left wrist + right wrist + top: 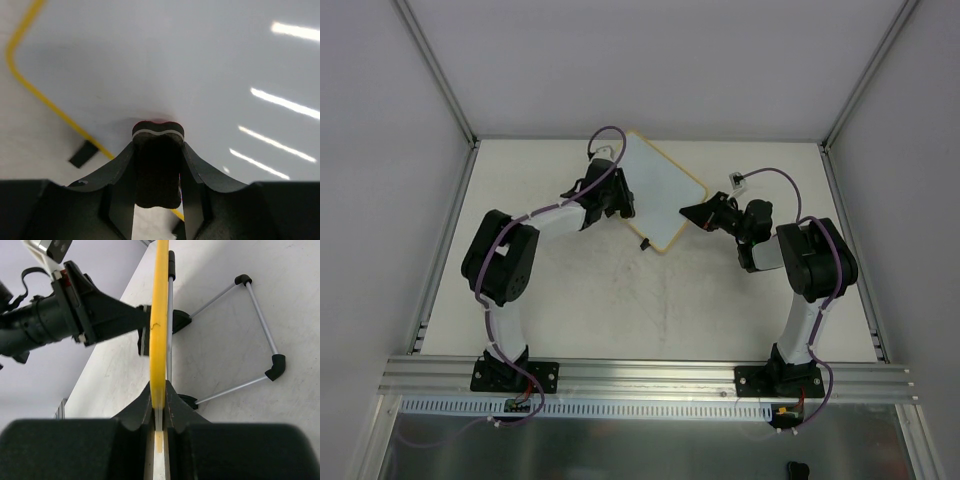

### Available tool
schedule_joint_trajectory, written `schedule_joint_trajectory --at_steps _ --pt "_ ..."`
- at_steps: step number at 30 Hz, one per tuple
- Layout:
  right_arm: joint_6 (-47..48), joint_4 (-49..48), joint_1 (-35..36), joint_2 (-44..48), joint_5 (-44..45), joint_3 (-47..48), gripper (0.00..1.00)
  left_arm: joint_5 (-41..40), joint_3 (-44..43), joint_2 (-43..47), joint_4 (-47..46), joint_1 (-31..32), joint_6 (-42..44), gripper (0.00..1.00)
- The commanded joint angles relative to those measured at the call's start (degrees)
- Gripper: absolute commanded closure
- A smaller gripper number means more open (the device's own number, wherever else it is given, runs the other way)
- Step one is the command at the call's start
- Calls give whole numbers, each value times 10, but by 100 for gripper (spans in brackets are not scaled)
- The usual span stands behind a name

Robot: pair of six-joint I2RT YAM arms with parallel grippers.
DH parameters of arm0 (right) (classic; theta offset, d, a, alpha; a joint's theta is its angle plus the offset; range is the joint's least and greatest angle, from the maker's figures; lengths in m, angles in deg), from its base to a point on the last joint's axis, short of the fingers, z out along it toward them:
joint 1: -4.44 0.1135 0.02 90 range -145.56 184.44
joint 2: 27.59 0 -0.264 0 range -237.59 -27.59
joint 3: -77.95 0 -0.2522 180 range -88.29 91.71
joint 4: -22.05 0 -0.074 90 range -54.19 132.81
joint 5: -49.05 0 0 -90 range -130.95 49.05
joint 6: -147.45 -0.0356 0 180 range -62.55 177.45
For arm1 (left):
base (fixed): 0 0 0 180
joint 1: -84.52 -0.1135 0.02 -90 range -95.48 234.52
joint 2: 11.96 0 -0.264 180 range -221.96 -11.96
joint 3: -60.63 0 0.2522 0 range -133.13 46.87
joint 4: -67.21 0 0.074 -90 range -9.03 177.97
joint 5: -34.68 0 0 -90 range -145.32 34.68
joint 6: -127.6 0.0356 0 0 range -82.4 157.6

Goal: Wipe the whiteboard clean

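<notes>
The whiteboard [665, 190] stands tilted at the back middle of the table, white with a thin yellow-tan frame and a small black foot [644, 243]. My left gripper [618, 200] is shut on a black eraser block [157, 165] whose far end presses on the white surface [200, 70] near the frame's rounded corner [30, 85]. No writing shows on the surface. My right gripper [692, 213] is shut on the board's right edge. In the right wrist view the yellow frame edge [160, 330] runs between my right gripper's [159, 390] fingers.
A wire stand [260, 335] with black end caps rests on the table behind the board. A white connector [738, 180] on a purple cable sits on my right arm's wrist. Side walls and aluminium posts [440, 70] enclose the table.
</notes>
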Motion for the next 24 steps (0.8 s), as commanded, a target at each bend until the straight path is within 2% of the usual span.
schedule_joint_trajectory --at_steps 1,10,24 --pt "5 -139 13 25 -41 5 100 7 -4 47 14 -33 23 100" --pt "5 -139 12 25 -40 5 100 18 -11 19 4 -58 18 100" --pt "4 -139 12 26 -41 4 100 24 51 -5 -140 -57 -54 100"
